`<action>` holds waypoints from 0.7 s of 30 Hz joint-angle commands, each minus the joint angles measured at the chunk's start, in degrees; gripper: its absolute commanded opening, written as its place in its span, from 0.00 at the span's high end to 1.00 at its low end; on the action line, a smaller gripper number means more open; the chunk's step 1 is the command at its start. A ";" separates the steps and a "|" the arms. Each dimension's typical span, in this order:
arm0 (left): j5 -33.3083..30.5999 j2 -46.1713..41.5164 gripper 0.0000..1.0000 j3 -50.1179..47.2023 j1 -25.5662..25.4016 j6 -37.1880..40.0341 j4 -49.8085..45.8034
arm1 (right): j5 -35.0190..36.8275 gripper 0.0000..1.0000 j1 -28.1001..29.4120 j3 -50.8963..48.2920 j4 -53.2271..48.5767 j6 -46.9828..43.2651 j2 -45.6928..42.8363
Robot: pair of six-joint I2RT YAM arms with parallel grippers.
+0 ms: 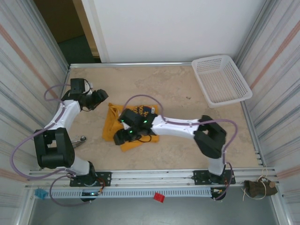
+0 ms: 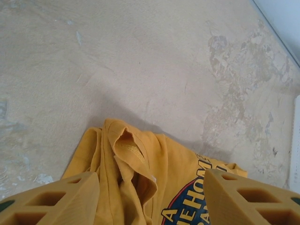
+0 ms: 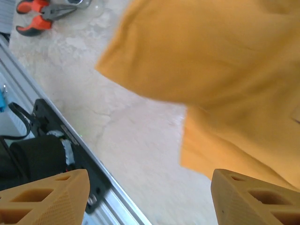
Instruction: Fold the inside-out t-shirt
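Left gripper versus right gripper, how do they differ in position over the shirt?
The left gripper sits at the far-left corner of the t-shirt; the right gripper is over its near edge. The left one faces the collar and lettering; the right one faces plain cloth and the near rail. Both stand open, gripping nothing.
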 commanded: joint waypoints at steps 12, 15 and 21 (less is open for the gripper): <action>-9.46 -27.32 0.38 -23.67 -15.18 -8.10 -2.21 | 2.35 0.29 -26.46 -11.24 -4.53 -4.84 -9.02; -11.18 -30.87 0.36 -26.88 -18.47 -11.10 -0.18 | -0.06 0.29 -27.14 -7.35 -3.81 -5.62 -3.67; -15.34 -28.41 0.45 -30.27 -23.31 -14.66 0.63 | -1.77 0.30 -28.52 -0.23 -3.00 -5.02 6.85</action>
